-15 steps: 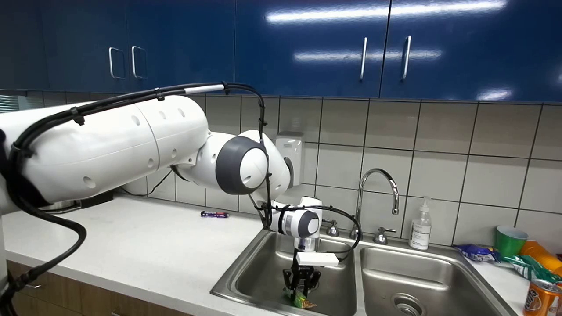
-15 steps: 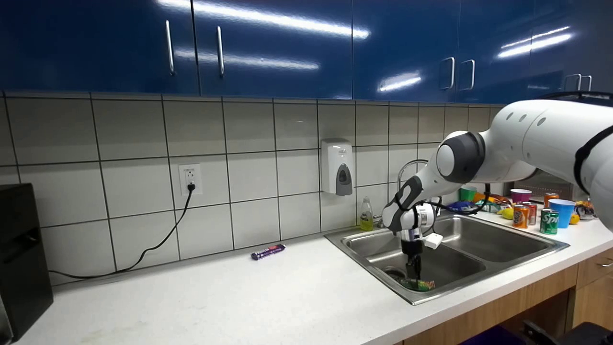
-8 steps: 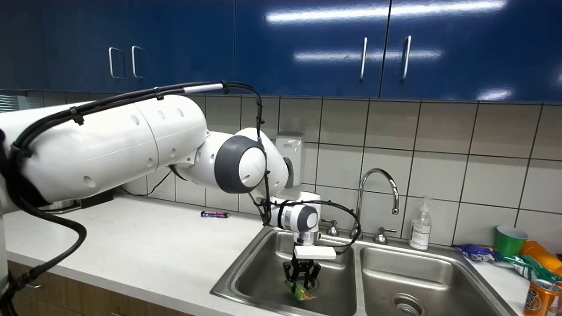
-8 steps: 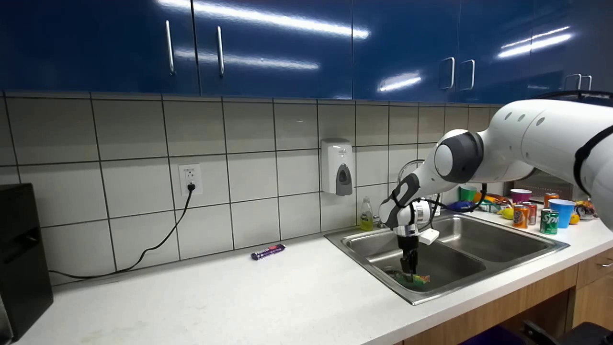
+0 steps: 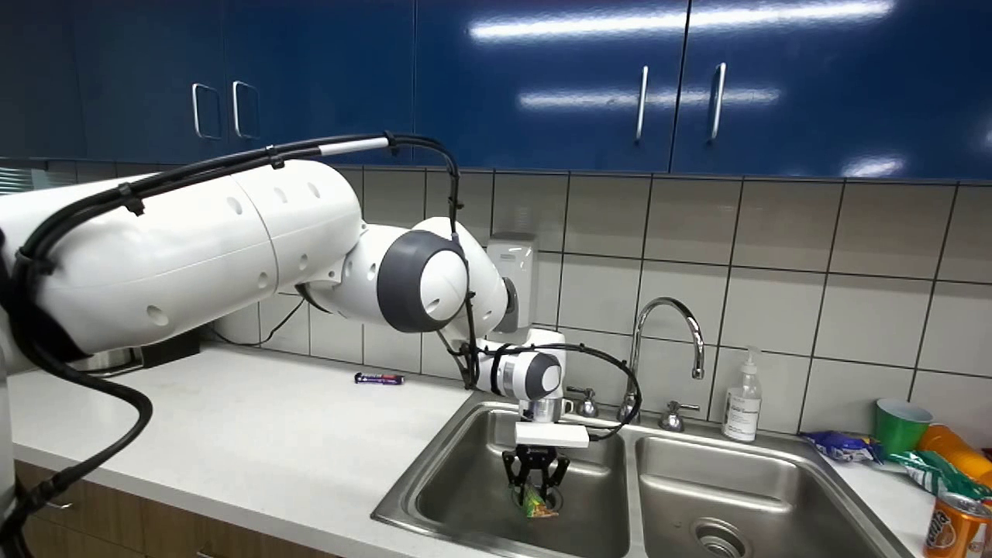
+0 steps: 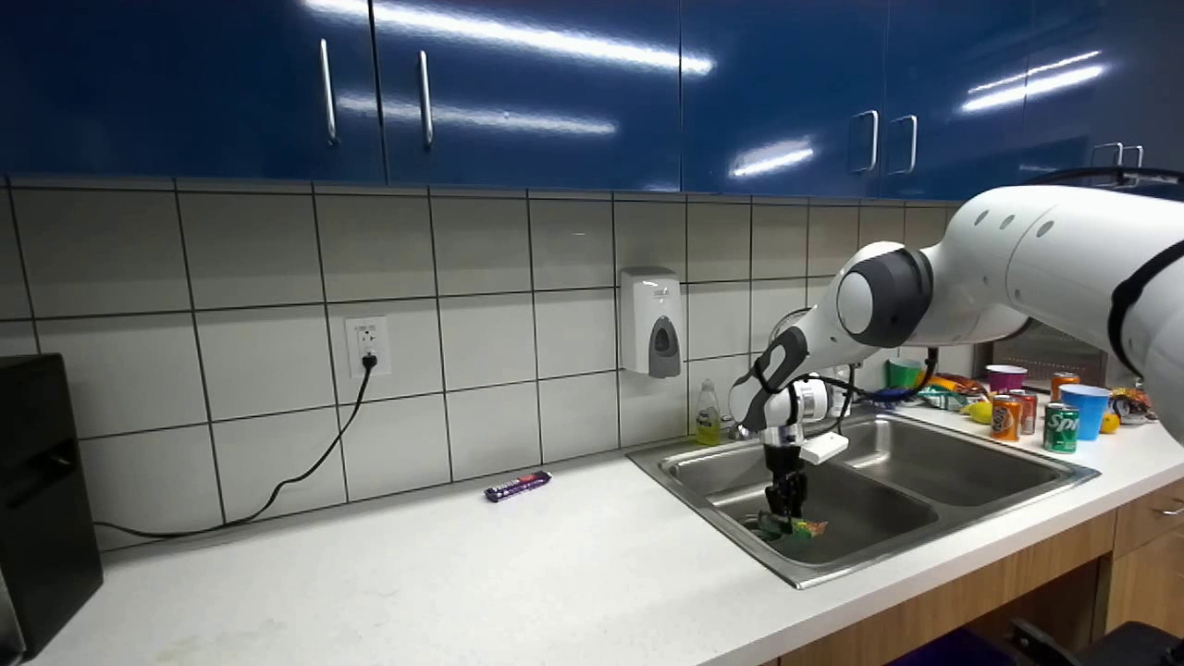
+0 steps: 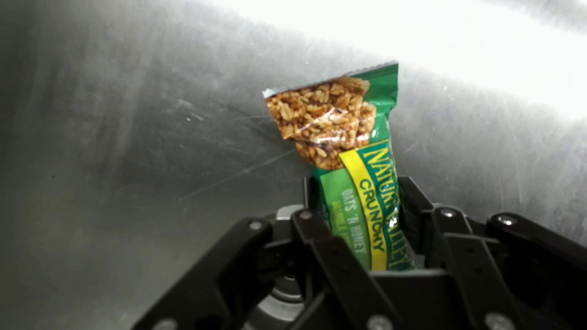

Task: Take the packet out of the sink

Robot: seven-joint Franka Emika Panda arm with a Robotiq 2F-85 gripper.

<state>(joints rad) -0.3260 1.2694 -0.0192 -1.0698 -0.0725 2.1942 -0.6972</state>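
The packet (image 7: 357, 188) is a green wrapper with a yellow stripe and a granola picture, gripped upright-ish between the black fingers (image 7: 415, 201) in the wrist view. My gripper (image 7: 360, 201) is shut on its middle, and the lower end is hidden behind the finger linkage. In an exterior view the packet (image 5: 536, 508) hangs below the gripper (image 5: 535, 494), inside the left-hand bowl of the steel sink (image 5: 403, 500). It also shows, tilted, as the packet (image 6: 807, 528) under the gripper (image 6: 786, 518), lower than the sink rim (image 6: 700, 499) and seemingly off the bowl's floor.
A round drain (image 7: 280, 306) lies below the gripper. Behind the bowls stand the chrome faucet (image 5: 697, 360) and a pump bottle (image 5: 742, 411). A purple bar (image 6: 518, 486) lies on the counter (image 6: 388, 573). Cans, including a green can (image 6: 1061, 428), and cups crowd the far side.
The gripper has risen and shifted slightly back toward the wall, and the packet has come up with it. The grip on the packet has stayed shut.
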